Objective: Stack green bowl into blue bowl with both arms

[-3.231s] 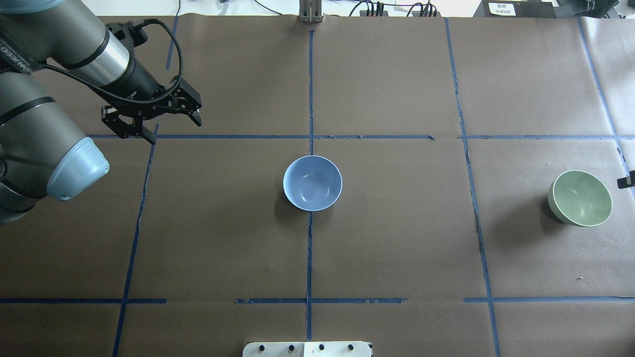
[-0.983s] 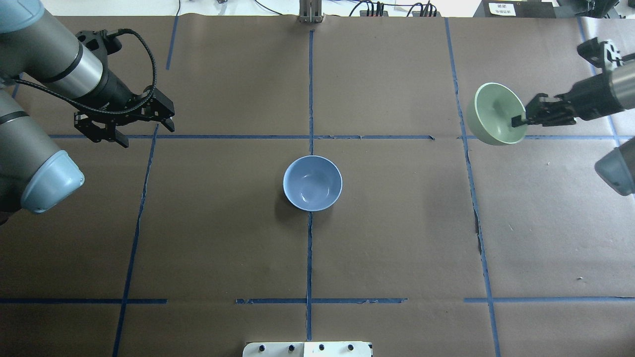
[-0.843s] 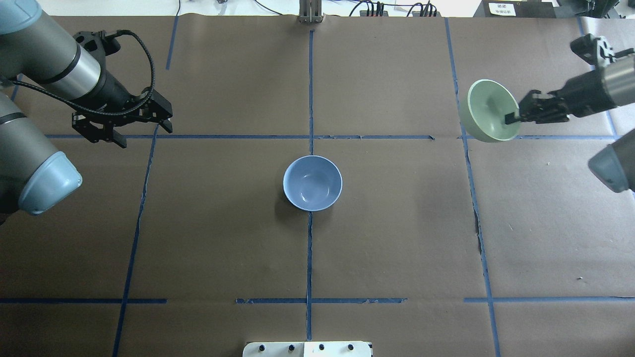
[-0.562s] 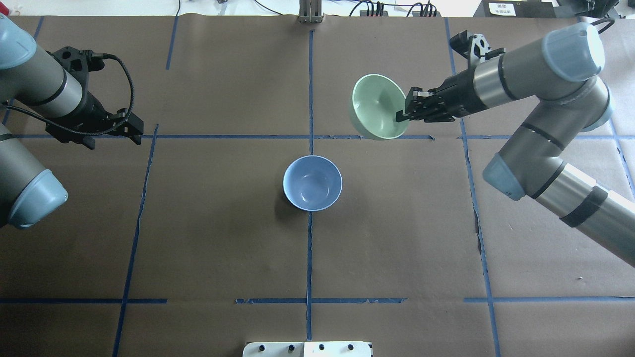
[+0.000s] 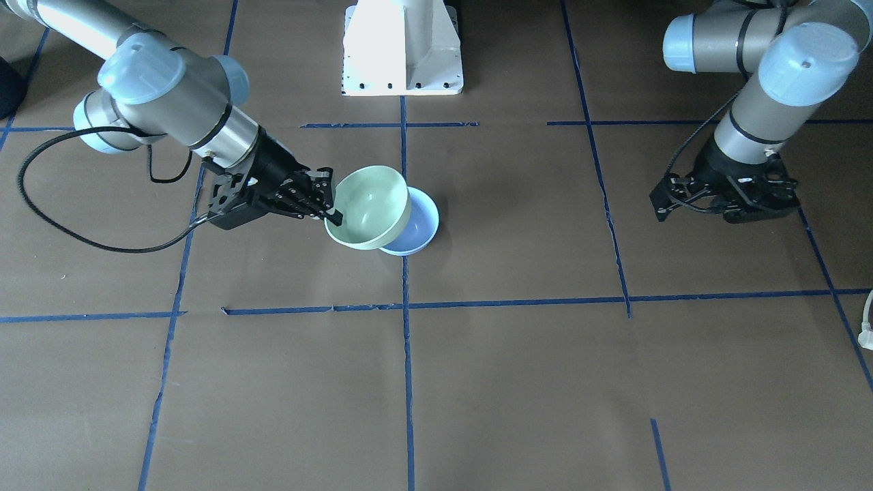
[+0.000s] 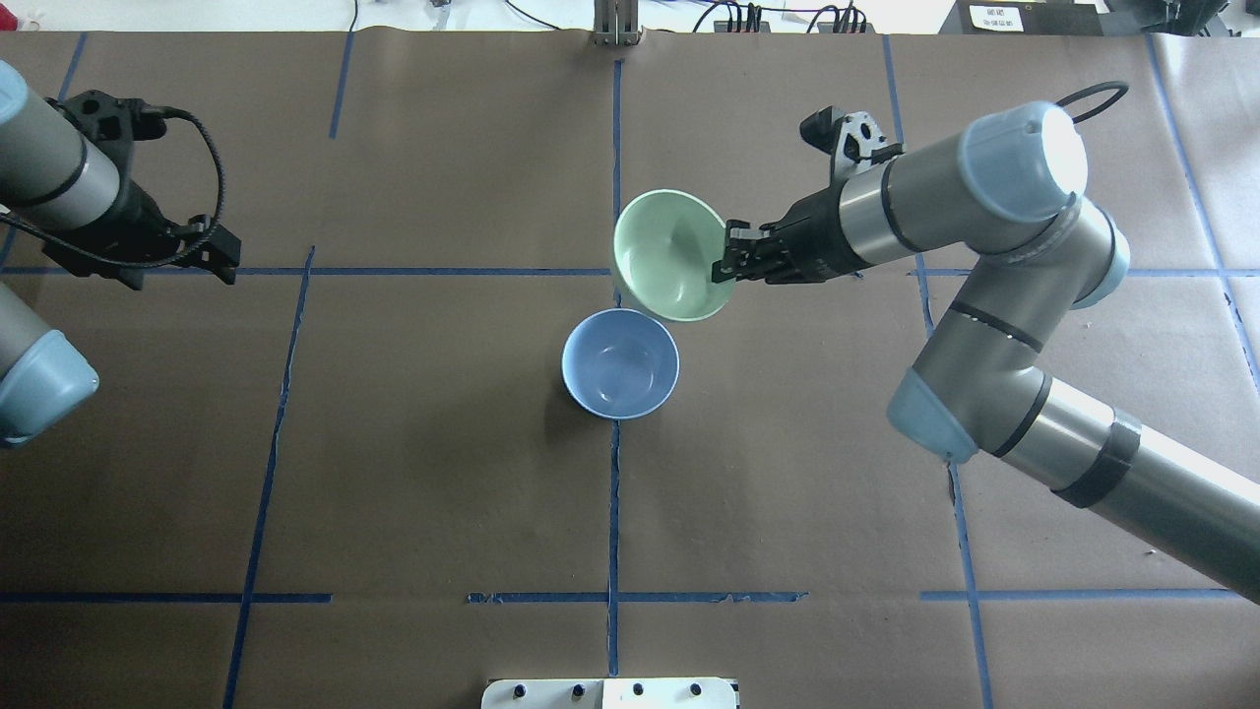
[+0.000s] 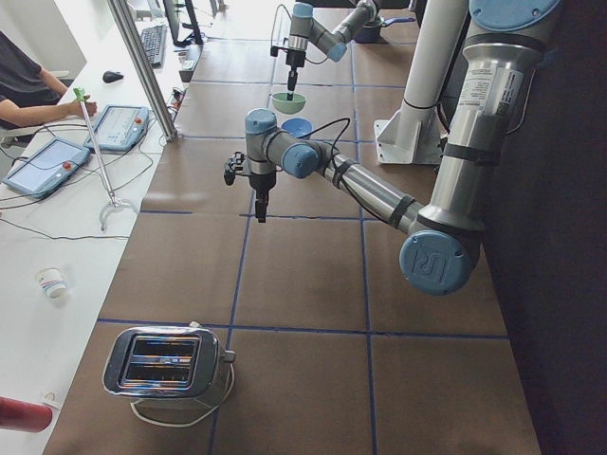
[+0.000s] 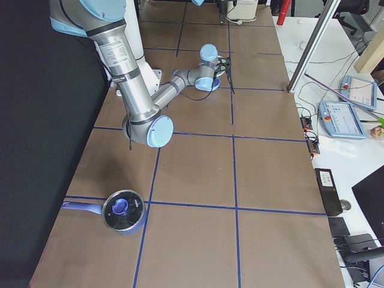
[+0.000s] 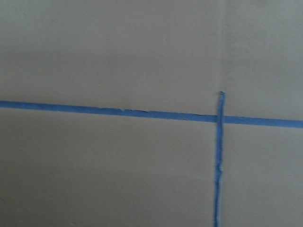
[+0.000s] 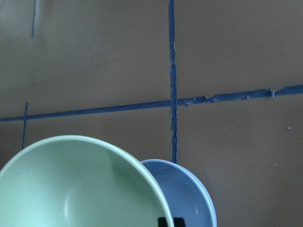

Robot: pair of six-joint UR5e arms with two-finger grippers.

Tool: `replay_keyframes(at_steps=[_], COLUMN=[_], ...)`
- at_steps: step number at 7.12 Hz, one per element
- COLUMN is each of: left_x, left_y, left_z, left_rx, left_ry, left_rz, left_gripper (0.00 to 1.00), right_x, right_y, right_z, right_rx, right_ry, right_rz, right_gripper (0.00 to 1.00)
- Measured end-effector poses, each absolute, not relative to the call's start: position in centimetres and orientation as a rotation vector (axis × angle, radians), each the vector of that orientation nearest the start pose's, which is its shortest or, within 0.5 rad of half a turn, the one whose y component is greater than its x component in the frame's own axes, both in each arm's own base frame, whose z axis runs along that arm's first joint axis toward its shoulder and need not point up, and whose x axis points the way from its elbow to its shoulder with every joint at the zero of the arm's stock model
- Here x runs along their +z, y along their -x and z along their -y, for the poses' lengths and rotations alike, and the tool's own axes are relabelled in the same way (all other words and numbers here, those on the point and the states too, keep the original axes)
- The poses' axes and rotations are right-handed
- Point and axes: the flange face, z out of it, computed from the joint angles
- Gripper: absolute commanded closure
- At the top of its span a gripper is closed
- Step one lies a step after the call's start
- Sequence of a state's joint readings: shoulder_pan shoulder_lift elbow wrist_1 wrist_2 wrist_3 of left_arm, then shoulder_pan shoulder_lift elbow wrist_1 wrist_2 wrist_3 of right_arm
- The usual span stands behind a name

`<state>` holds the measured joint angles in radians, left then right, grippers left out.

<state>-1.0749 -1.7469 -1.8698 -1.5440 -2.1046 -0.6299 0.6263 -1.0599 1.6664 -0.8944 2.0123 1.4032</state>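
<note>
The pale green bowl (image 6: 669, 251) hangs tilted in my right gripper (image 6: 724, 268), which is shut on its rim. It is above the table, just beyond and to the right of the blue bowl (image 6: 620, 364), and covers part of the blue rim. The blue bowl stands upright and empty at the table's centre. In the front view the green bowl (image 5: 368, 204) overlaps the blue bowl (image 5: 421, 225). The right wrist view shows the green bowl (image 10: 80, 189) over the blue one (image 10: 191, 198). My left gripper (image 6: 182, 274) is open and empty at the far left, also seen in the front view (image 5: 724, 204).
Brown paper with blue tape lines covers the table. The white pedestal base (image 5: 402, 48) stands at the robot's side. A toaster (image 7: 166, 365) sits at the left end and a blue lidded pot (image 8: 123, 211) at the right end. A white box (image 6: 610, 692) is at the near edge.
My right arm lifted the green bowl from the far right and carried it left to the blue bowl. My left arm drew back to the left, still open.
</note>
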Motion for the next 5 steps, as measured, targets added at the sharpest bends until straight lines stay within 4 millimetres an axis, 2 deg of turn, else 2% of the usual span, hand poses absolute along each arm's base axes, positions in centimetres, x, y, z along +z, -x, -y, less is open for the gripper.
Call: replay_keyframes(at_steps=[1,2,3,5], left_x=[44.6,45.2,45.6,46.1], left_y=[-17.2,-16.2,-15.8,-15.0], left_z=[52.7,53.0,53.1,53.1], left_rx=[0.004,0.005,0.002,-0.010], left_ry=[-0.099,-0.102,-0.099,-0.094], left_rz=[-0.664,-0.657,-0.653,-0.651], left_gripper=[0.00,0.00,0.00,0.00], right_x=[24.0,24.2,24.4,24.6], right_y=[48.1,48.8,49.0,49.1], right_z=[44.2,43.7,43.5,43.6], right_rx=[0.103,0.103,0.104,0.112], right_ry=[-0.129,-0.119,-0.113,-0.110], right_rz=[1.287,1.269,1.258,1.241], right_gripper=[0.99,0.85,0.01,0.00])
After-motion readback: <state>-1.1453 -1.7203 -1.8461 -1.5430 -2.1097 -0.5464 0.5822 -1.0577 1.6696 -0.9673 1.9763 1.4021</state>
